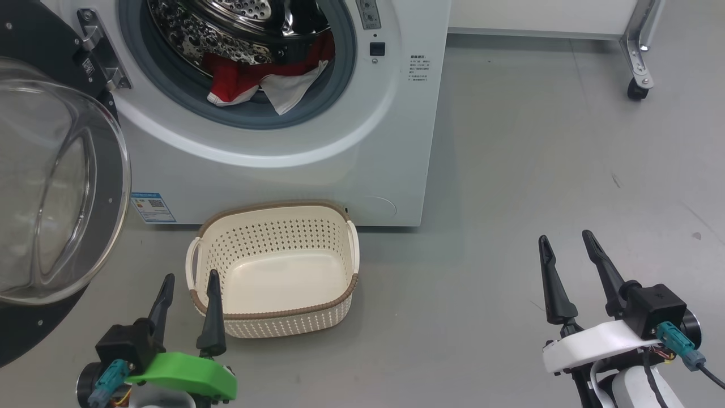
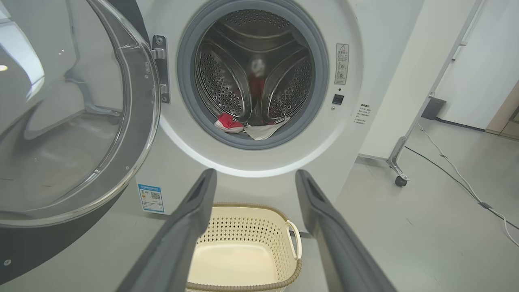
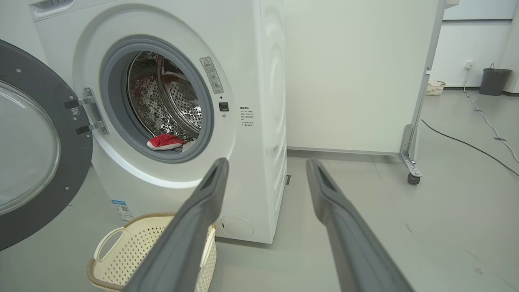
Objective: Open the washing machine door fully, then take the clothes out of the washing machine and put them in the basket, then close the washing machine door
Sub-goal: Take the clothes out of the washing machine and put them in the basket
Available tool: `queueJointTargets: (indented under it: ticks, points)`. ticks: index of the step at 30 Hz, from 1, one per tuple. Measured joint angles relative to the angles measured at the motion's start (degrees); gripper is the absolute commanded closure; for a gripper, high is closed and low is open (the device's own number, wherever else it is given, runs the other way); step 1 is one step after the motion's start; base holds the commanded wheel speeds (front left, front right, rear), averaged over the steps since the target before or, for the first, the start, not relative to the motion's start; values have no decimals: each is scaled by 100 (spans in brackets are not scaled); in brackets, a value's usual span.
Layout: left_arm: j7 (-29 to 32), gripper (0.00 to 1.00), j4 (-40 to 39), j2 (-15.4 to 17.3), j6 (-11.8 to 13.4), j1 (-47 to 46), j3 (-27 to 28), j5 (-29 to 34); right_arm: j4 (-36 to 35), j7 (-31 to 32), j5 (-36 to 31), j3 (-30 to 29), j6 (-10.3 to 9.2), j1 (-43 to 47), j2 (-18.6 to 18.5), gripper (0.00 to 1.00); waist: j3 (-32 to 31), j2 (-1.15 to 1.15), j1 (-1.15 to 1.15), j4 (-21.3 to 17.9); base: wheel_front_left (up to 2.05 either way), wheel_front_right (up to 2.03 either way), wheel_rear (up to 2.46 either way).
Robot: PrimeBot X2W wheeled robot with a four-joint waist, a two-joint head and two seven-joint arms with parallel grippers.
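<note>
The white washing machine stands ahead with its round black-rimmed glass door swung wide open to the left. Red and white clothes lie at the front lip of the steel drum, seen too in the wrist views. The cream basket sits on the floor below the opening, with nothing in it. My left gripper hangs open at the basket's near left corner. My right gripper is open over bare floor to the right, well away from the machine. Neither holds anything.
The open door takes up the space left of the basket. A white panel on a wheeled metal foot stands behind to the right. Cables run across the grey floor farther right. A dark bin stands by the far wall.
</note>
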Motion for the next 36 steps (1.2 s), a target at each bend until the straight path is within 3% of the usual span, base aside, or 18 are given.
queueJointTargets:
  ticks: [36]
  points:
    - [-5,0,-32,38,3,2,-81,203,60,0,-38,-21,58,2,34,0,-86,0,0,29,119,-119,0]
